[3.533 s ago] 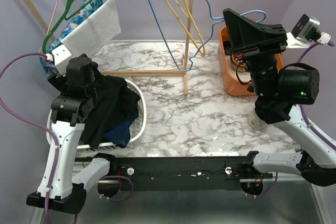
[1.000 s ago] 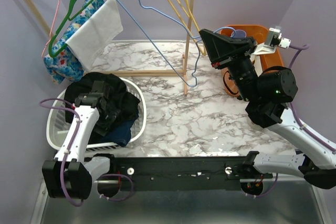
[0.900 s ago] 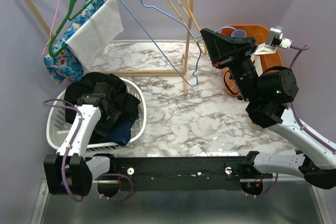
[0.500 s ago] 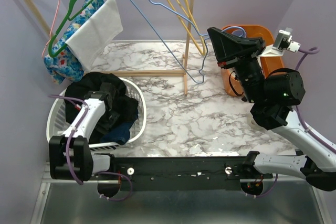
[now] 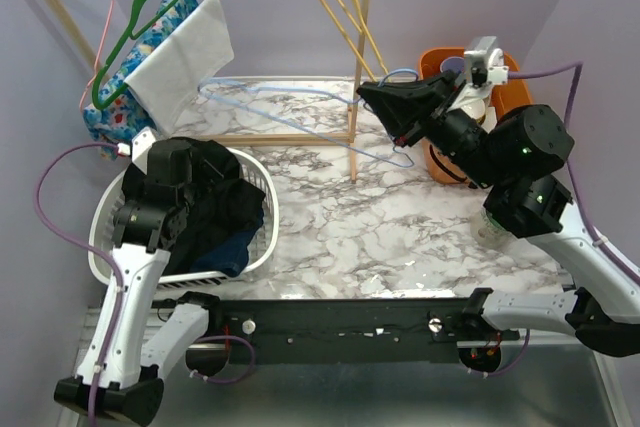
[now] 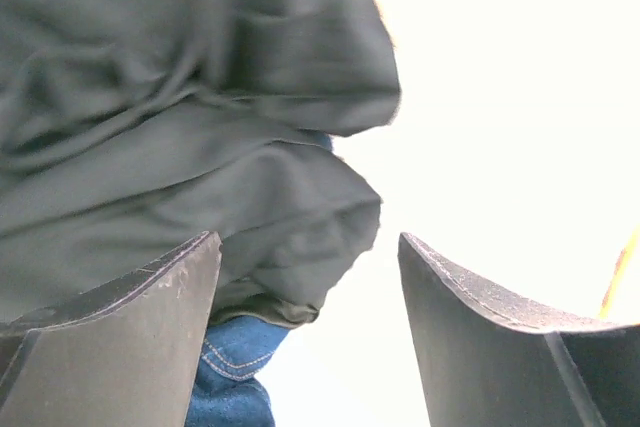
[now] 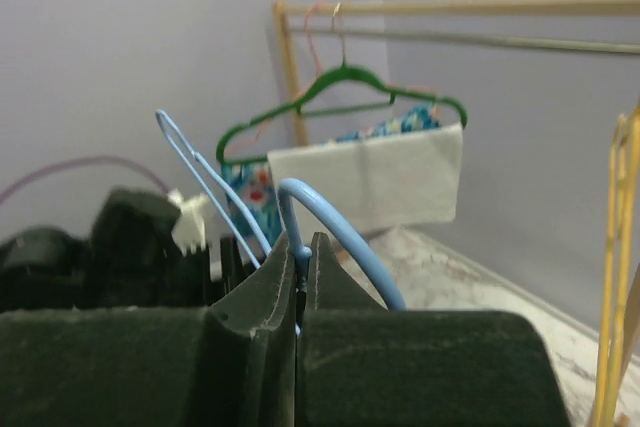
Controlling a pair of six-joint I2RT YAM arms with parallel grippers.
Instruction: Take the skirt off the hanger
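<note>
The black skirt lies bunched in the white laundry basket at the left, off the hanger. In the left wrist view the skirt fills the upper left, over blue denim. My left gripper hovers just above it, open and empty. My right gripper is shut on the light-blue hanger near its hook. The bare hanger stretches left, nearly flat over the table's back. In the right wrist view the gripper pinches the hanger wire.
A wooden rack stands at the back, with a yellow hanger and a green hanger carrying a white cloth and a blue floral garment. An orange bin sits behind the right arm.
My right gripper has swung the hanger from upright down to nearly flat, pointing left. My left arm has come down toward the basket, where the skirt lies.
</note>
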